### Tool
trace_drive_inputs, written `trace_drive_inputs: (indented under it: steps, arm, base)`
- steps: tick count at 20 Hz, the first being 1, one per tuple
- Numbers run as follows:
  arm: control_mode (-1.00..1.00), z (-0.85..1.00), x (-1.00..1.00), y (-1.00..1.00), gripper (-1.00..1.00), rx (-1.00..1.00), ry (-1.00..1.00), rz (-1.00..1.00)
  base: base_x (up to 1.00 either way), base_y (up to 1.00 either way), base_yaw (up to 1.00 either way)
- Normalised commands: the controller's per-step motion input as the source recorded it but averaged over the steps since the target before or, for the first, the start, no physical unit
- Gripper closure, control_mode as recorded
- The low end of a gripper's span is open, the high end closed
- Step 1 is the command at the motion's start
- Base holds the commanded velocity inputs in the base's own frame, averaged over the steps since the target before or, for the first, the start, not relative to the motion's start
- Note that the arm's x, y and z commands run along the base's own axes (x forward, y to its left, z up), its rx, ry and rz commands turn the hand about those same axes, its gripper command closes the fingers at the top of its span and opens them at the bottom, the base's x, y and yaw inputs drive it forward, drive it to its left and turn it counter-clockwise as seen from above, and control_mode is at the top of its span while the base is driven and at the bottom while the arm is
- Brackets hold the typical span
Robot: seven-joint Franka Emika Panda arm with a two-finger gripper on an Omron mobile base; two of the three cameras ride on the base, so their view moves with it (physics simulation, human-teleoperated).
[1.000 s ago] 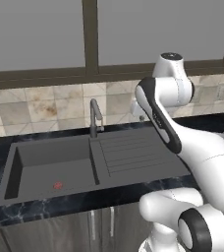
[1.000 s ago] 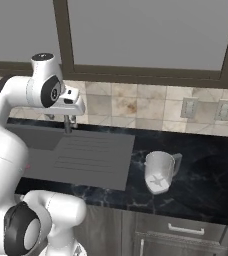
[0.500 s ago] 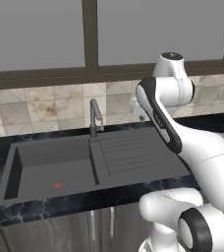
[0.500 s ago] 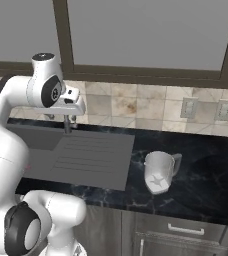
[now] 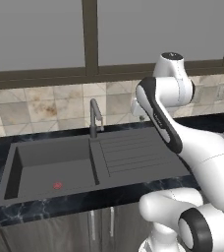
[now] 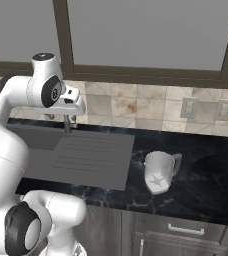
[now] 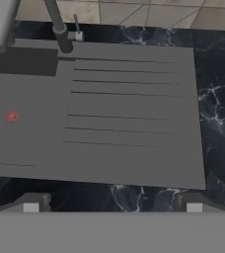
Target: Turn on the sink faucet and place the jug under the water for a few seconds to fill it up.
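Note:
The sink faucet [image 5: 95, 118] stands upright at the back of the sink [image 5: 50, 167], between the basin and the ribbed drainboard. No water is in view. The pale jug [image 6: 159, 172] stands upright on the dark counter, right of the drainboard, its marked base showing through its side. My gripper [image 6: 67, 118] hovers above the front of the drainboard, right of the faucet. In the hand view the gripper [image 7: 112, 205] is open with nothing between its fingertips [image 7: 31, 202], the faucet stem [image 7: 56, 23] and its lever are at upper left, and the red drain mark [image 7: 12, 115] shows on the left.
A tiled wall [image 6: 126, 107] with two outlets [image 6: 188, 107] runs behind the counter under a window. Black marble counter [image 6: 211, 170] stretches right of the jug. Cabinet fronts [image 6: 176, 232] lie below the counter edge.

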Motion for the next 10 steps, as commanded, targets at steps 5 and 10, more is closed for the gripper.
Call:
trace_drive_inputs:
  steps: [5,10]
  arm:
    - [1.00,0.00,0.00,0.00,-1.00,0.00,0.00,0.00]
    - [1.00,0.00,0.00,0.00,-1.00,0.00,0.00,0.00]
  base:
    - [0.00,0.00,0.00]
    - [0.00,-0.02,0.00]
